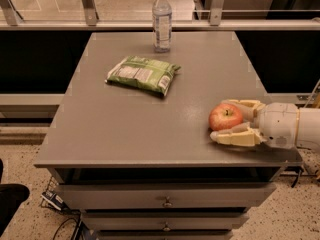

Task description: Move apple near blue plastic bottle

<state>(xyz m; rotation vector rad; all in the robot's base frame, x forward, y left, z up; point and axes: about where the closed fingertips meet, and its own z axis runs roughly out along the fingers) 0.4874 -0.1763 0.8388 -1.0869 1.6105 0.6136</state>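
Apple (226, 117): 1. Bottle (161, 20): 1. Green snack bag (142, 75): 1. Table (125, 129): 1. Drawer knobs (166, 202): 2. Gripper (220, 120): 1, at the table's right edge, closing around the apple.

The gripper (220, 120) is at the bench's (125, 129) front right corner, and the arm behind it is cut off by the right edge. It hides part of the apple (227, 115). The words on the blue plastic bottle (162, 21) and the green bag (142, 75) are too small to read.
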